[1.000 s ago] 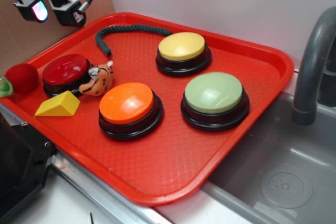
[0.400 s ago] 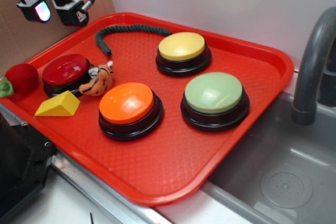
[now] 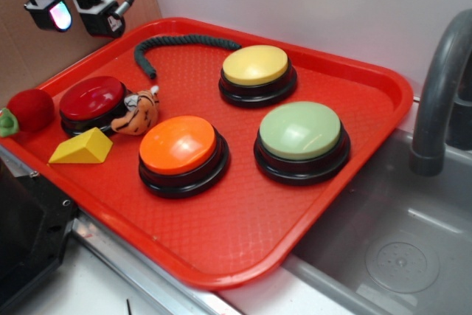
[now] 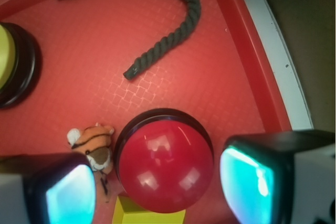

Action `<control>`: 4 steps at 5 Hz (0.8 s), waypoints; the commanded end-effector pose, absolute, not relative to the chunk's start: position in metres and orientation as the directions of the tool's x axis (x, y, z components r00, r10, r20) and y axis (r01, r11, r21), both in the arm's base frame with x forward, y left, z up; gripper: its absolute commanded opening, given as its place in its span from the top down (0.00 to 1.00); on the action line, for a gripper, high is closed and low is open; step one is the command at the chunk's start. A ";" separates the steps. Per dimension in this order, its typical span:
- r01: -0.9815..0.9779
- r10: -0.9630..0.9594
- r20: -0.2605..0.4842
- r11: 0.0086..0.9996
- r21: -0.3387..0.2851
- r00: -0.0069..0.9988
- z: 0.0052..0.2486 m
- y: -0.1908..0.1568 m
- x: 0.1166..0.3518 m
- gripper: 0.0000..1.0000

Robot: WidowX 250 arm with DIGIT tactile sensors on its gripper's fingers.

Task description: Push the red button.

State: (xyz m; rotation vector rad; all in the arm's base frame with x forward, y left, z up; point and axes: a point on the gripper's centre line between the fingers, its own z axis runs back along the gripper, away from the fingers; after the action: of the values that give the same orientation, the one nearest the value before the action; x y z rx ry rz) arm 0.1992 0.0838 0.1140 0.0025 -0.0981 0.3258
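Wrist view gives you the red button (image 4: 164,167) almost centred low in the picture, its glossy bright cap sitting between the two glowing finger pads (image 4: 71,195) of the jaws. The jaws are spread wide and grasp nothing; the button's whole cap shows in the gap between them. Beside the button you see a small striped tiger toy (image 4: 93,142) touching its black base, a yellow block (image 4: 149,216) just at its near edge, and a dark green rope (image 4: 157,19) curving across the red tray (image 4: 226,77) beyond it.

From the exterior view you see the gripper (image 3: 72,11) hanging in the air above the tray's (image 3: 243,219) far left corner, clear of everything on it. The red button (image 3: 92,99) stands at the tray's left side, with the tiger toy (image 3: 139,112) pressed against it and the yellow block (image 3: 82,147) just in front. A fuzzy red ball (image 3: 28,111) lies at the tray's left rim, near the button. An orange button (image 3: 179,150), a green button (image 3: 301,135) and a yellow button (image 3: 257,69) stand further right, apart from one another. The rope (image 3: 177,44) lies along the far edge. A grey sink (image 3: 391,248) and faucet (image 3: 439,94) sit to the right.
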 end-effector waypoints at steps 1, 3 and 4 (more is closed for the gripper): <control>-0.304 0.301 0.162 0.953 -0.010 0.940 0.133 0.084 0.206 0.00; -0.292 0.290 0.169 0.956 -0.016 0.942 0.136 0.081 0.206 0.00; -0.272 0.272 0.196 0.962 -0.023 0.942 0.138 0.077 0.206 0.00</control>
State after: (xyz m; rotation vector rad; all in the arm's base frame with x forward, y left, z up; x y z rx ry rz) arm 0.2026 0.0729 0.1240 -0.0081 -0.1447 0.2843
